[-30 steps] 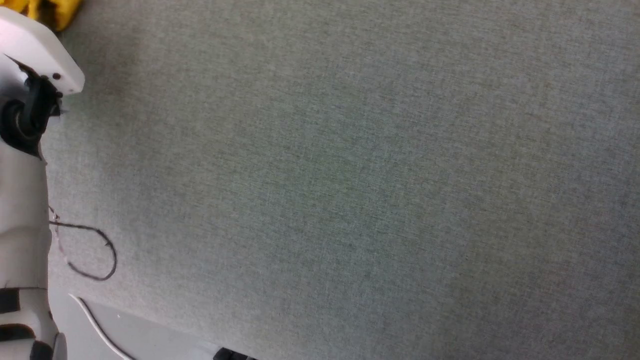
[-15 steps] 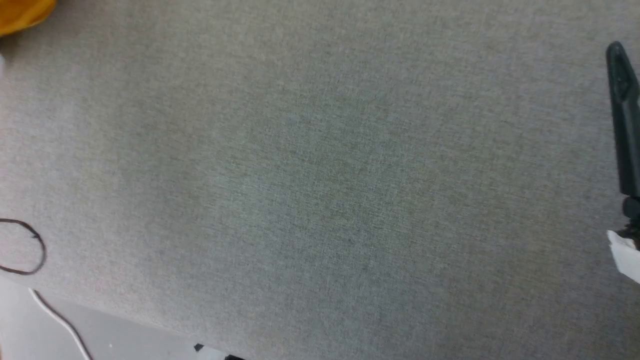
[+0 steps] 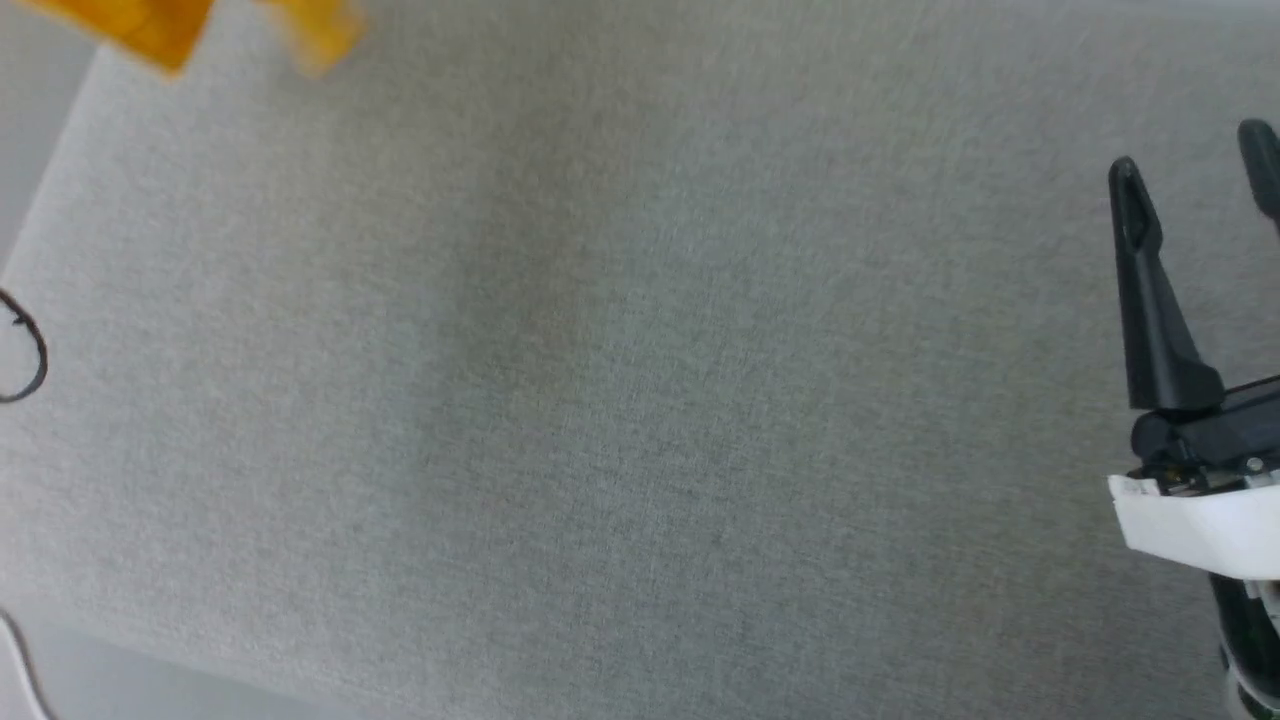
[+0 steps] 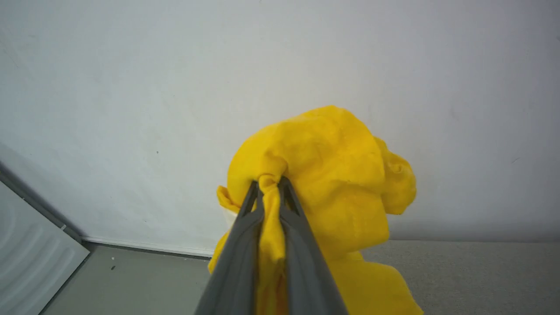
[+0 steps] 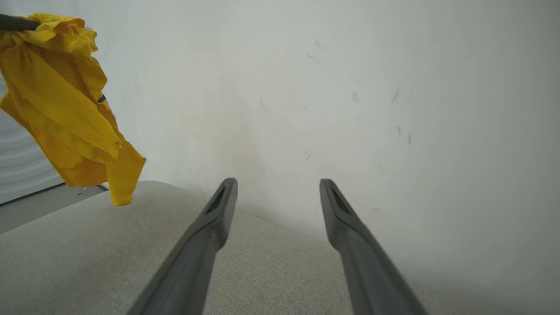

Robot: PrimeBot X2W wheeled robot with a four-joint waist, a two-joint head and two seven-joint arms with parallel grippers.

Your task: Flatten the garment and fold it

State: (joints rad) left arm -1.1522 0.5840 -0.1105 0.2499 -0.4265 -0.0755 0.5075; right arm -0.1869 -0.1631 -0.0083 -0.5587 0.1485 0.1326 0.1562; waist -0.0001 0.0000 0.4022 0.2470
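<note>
The garment is a bright yellow bunch of cloth hanging in the air in front of a pale wall. My left gripper is shut on a pinched fold at its top. Seen from the right wrist, the garment dangles at the upper left, its lowest tip just above the grey cloth surface. In the head view a blurred piece of the garment shows at the top left edge. My right gripper is open and holds nothing; it hovers over the surface at the right.
The grey fabric-covered surface spans the head view, its left edge at the far left. A black cable loop lies at that edge. A pale wall stands behind the surface. Bare floor lies below left.
The head camera has swung, so the whole picture shifted. My right gripper has come into sight at the right. The left forearm has left the head view and the garment hangs higher.
</note>
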